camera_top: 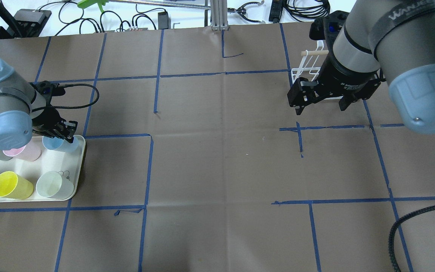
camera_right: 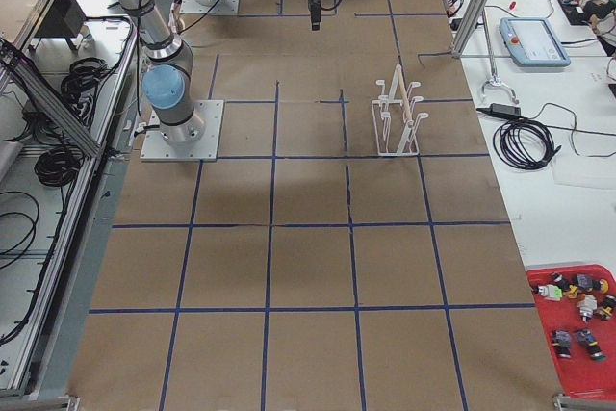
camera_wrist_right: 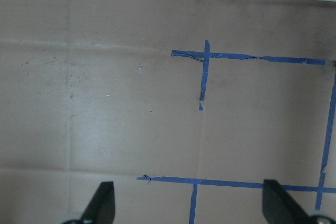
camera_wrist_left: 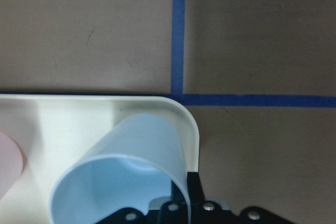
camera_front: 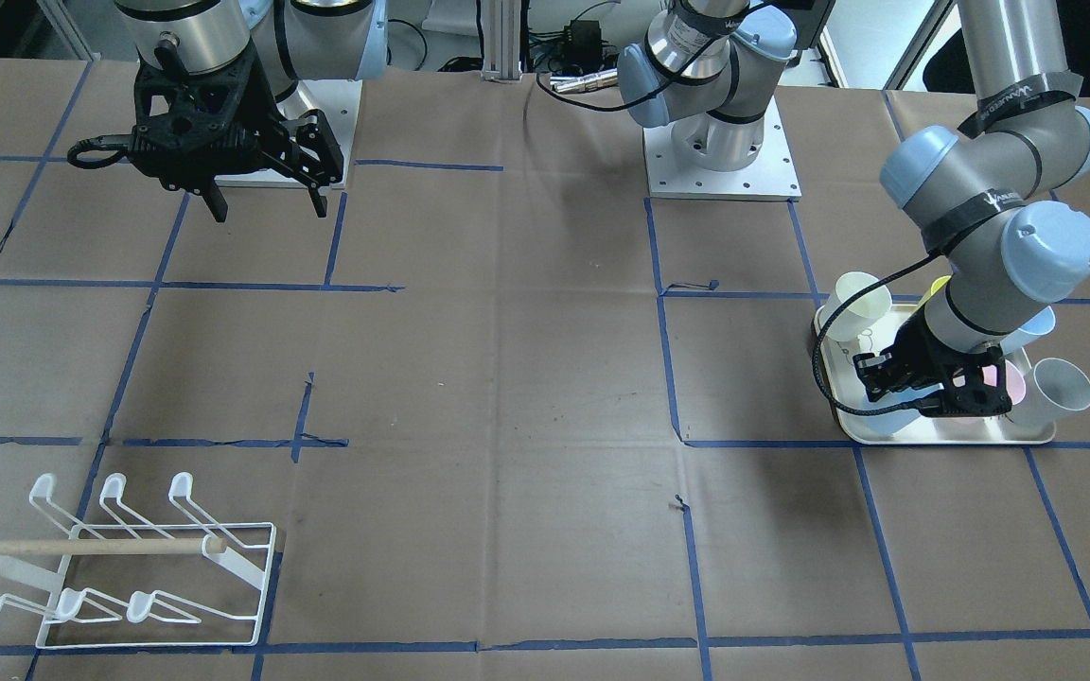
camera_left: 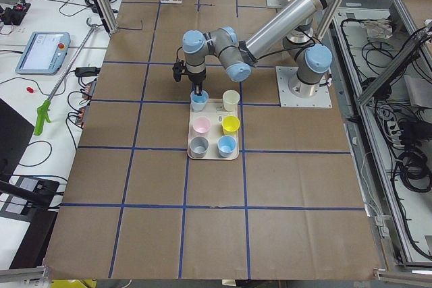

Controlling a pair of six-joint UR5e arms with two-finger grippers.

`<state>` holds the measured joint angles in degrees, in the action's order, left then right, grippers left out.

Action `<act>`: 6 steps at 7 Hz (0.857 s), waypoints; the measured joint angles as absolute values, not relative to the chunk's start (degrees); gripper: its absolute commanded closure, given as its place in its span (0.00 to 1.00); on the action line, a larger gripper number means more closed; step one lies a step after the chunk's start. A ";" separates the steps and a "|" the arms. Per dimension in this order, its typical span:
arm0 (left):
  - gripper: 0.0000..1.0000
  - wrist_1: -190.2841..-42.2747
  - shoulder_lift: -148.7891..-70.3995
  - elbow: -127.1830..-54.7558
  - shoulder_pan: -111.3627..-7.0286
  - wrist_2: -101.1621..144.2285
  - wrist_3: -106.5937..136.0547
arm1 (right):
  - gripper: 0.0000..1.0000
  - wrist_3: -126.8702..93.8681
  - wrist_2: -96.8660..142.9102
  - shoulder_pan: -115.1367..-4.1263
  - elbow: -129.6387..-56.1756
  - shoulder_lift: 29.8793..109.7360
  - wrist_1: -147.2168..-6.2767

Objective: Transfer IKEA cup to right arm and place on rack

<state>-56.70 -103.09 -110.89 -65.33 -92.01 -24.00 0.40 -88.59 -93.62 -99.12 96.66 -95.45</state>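
**Left wrist-mounted view puts the job at the first pick**

Left gripper (camera_top: 64, 132) is down at the tray's corner. Pale blue cup (camera_wrist_left: 131, 156) sits right under it, mouth towards the camera. One black finger (camera_wrist_left: 193, 184) lies against the outside of the cup wall. The wall is pinched between it and the other finger. Cream tray (camera_wrist_left: 79, 114) is beneath, and a pink cup (camera_top: 26, 151) stands just beside the gripper.

Judged step: grasping the cup, with handover and racking both to come. The next move likely calls for a straight lift clear of the neighbouring cups, then a carry towards the middle of the tabletop (camera_top: 221, 158).

Well away from the left gripper, the right gripper (camera_wrist_right: 191, 200) hangs above the tabletop, fingers spread wide and holding nothing. The rack (camera_front: 129, 558) is beyond it.

View differences:
- Overhead hides most of the rack behind the right arm; front-facing shows it whole, with no cup on its prongs.
- Front-facing buries the blue cup under the left wrist; only the wrist camera shows finger-to-wall contact.
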 measured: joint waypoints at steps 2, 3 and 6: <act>1.00 -66.24 -100.64 -103.91 -66.31 -92.17 -24.00 | 0.00 0.30 -88.57 -93.63 -99.11 96.31 -96.99; 1.00 -72.85 -99.63 -99.04 -66.75 -92.19 -23.97 | 0.00 0.17 -88.49 -93.63 -99.14 96.08 -99.53; 1.00 -86.89 -98.87 -86.96 -69.31 -92.15 -23.77 | 0.00 -1.75 -88.17 -93.69 -99.69 95.92 -109.01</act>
<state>-86.89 -98.87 -86.96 -69.31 -92.15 -23.77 -1.75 -88.17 -93.69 -99.69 95.92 -109.01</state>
